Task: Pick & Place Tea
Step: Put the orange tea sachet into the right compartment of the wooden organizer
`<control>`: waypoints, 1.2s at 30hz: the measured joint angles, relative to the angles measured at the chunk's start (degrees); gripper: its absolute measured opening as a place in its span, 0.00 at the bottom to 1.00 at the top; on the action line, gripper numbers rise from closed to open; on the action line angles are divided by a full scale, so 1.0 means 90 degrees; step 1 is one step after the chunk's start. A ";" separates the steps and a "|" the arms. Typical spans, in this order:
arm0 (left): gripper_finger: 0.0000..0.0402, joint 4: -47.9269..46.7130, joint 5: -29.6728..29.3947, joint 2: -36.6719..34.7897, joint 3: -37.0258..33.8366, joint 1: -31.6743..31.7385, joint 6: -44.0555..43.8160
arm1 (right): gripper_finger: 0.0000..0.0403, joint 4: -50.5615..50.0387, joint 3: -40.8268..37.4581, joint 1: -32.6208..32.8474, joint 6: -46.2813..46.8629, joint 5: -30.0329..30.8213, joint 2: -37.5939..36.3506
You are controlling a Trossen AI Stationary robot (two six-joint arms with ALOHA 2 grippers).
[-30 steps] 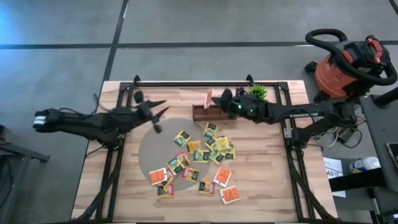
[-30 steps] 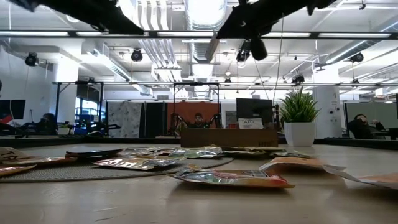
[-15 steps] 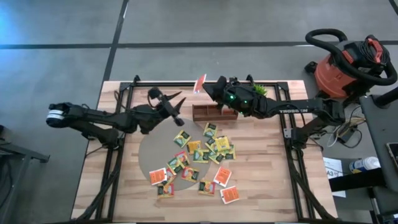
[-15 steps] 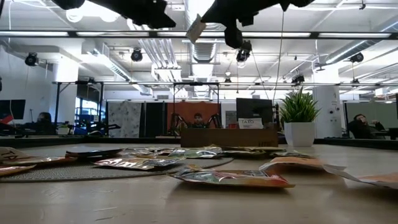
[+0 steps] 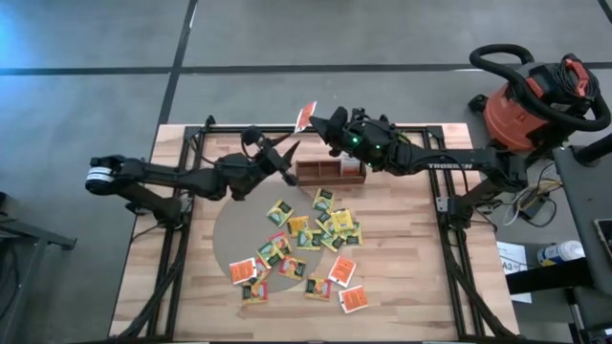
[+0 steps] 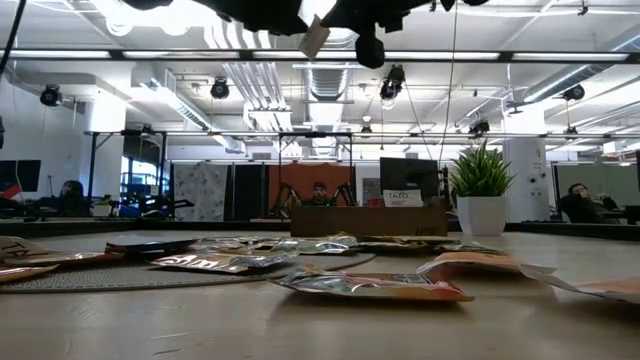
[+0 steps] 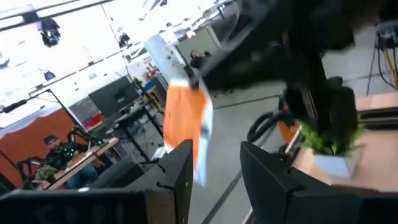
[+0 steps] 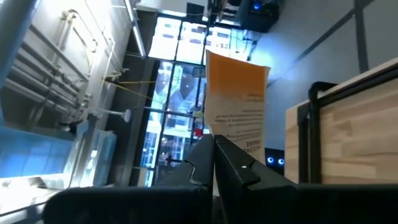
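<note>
My right gripper (image 5: 319, 123) is shut on one orange-red tea sachet (image 5: 306, 115), high above the table's far edge, left of the wooden tray (image 5: 330, 172). The low view shows that sachet (image 6: 315, 38) near the ceiling lights. My left gripper (image 5: 290, 151) is open just near and left of it, fingers pointing at it. In the left wrist view the sachet (image 7: 186, 121) stands ahead of the open fingers (image 7: 214, 163). Most other sachets (image 5: 306, 244) lie flat and scattered on the table; one stands in the tray's right compartment. My right gripper pinches the orange-red sachet between its two shut fingers (image 8: 211, 158) at one edge (image 8: 233, 149). The fingers come from the table's right, slanting up. The sachet is lifted clear and sticks out past the fingertips, its printed face toward the wrist camera.
A round grey mat (image 5: 229, 234) lies under part of the scattered sachets. A small potted plant (image 6: 482, 195) stands right of the tray (image 6: 368, 220), partly under my right arm. Black frame rails run along the table's edges (image 5: 287, 129). A red vacuum cleaner (image 5: 531, 96) stands beyond the right side.
My right gripper has carried the sachet up and toward the table's far-left, away from the tray. My left gripper has moved right and toward the far edge, rising toward the sachet, and has stayed open.
</note>
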 joint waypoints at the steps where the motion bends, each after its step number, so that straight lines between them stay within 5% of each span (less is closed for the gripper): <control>1: 0.32 -0.0034 -0.0002 0.0043 0.0036 0.0015 0.0004 | 0.02 -0.0002 0.0000 0.0012 0.0033 -0.0013 0.0000; 19: 0.31 -0.0020 -0.0352 0.0330 0.0304 0.0273 0.0450 | 0.02 -0.0016 -0.0030 0.0104 0.0066 -0.0238 -0.0019; 30: 0.03 -0.0079 -0.0304 0.0324 0.0287 0.0260 0.0650 | 0.02 -0.0592 -0.0036 0.0107 0.0041 -0.0349 -0.0019; 36: 0.01 -0.0527 -0.0227 0.0320 0.0306 0.0259 0.0443 | 0.05 -0.0711 -0.0044 0.0101 -0.0853 -0.0349 -0.0036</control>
